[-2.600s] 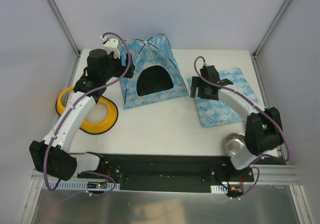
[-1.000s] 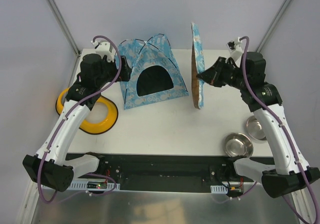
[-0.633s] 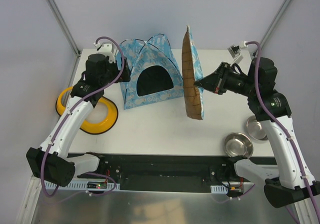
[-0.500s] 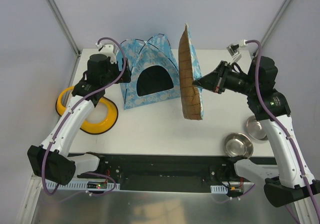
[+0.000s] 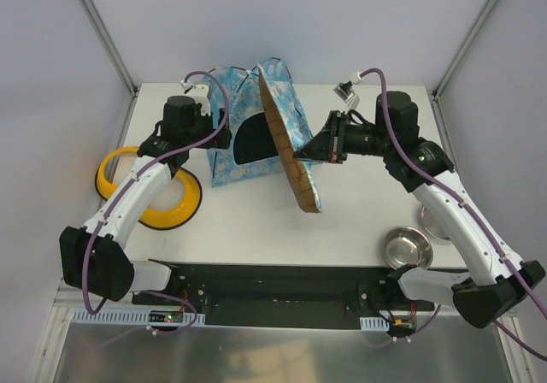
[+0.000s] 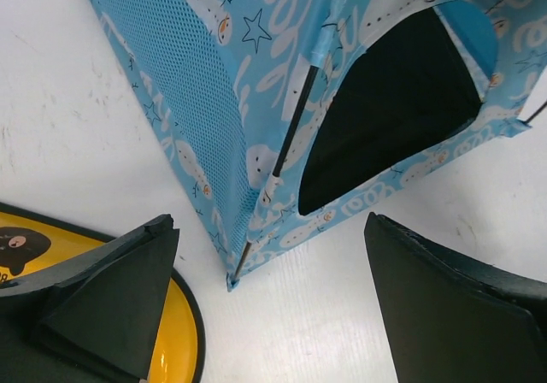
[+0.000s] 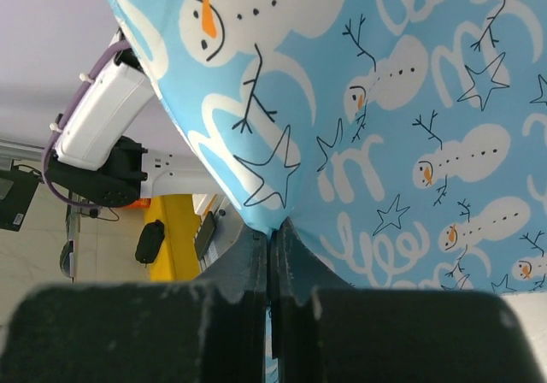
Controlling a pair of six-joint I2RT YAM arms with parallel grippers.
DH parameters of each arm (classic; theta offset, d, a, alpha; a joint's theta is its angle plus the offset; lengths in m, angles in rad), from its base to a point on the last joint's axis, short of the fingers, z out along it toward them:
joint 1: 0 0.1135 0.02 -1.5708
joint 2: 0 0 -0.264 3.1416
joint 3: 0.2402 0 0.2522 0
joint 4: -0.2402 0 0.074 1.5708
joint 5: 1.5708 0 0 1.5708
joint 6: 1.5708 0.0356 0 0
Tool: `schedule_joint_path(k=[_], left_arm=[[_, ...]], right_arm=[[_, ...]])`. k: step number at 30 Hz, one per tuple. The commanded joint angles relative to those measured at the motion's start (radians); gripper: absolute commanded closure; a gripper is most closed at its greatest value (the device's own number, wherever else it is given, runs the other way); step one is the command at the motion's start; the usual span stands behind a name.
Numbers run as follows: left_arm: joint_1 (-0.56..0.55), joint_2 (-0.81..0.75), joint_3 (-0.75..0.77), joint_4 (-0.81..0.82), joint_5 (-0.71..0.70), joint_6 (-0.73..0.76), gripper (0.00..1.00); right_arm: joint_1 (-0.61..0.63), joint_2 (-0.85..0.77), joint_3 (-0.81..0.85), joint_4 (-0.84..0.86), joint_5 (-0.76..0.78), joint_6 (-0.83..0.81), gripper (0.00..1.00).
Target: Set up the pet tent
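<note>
The pet tent stands upright at the back of the table, light blue with a snowman print and a dark arched doorway. My left gripper hovers open at its left front corner; in the left wrist view the tent and a black pole fill the space ahead of the open gripper. My right gripper is shut on the edge of the flat blue mat. The mat hangs tilted in the air, brown underside showing, and hides the tent's right side. The right wrist view shows the gripper pinching the mat.
A yellow double bowl lies at the table's left edge, just under my left arm; its rim shows beside the left finger. Two steel bowls sit at the front right near the right arm.
My right gripper has carried the mat left and tipped it over, from right of the tent to in front of its right side. The left gripper has edged closer to the tent.
</note>
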Motion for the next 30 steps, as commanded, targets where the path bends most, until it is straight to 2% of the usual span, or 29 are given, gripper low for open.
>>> schedule_joint_path(k=[1,5,8,11,17,23,30], left_arm=[[0.004,0.069,-0.002,0.061,-0.032,0.028,0.08],[0.004,0.126,0.007,0.089,-0.034,0.019,0.13],[0.004,0.156,0.021,0.098,-0.032,0.016,0.24],[0.004,0.167,0.030,0.100,-0.012,0.013,0.36],[0.004,0.161,0.021,0.103,0.009,0.012,0.47],[0.004,0.152,0.012,0.103,0.011,0.016,0.49],[0.004,0.127,0.009,0.103,0.005,0.011,0.48]], right_arm=[[0.017,-0.012,0.043,-0.026,-0.002,-0.023,1.00],[0.015,0.001,0.077,-0.178,-0.036,-0.059,1.00],[0.017,-0.004,0.083,-0.260,-0.077,-0.080,1.00],[0.017,-0.019,0.075,-0.304,-0.091,-0.098,1.00],[0.017,-0.039,0.108,-0.329,-0.088,-0.109,1.00],[0.015,-0.031,0.157,-0.344,-0.085,-0.126,1.00],[0.017,0.021,0.209,-0.376,-0.008,-0.200,1.00]])
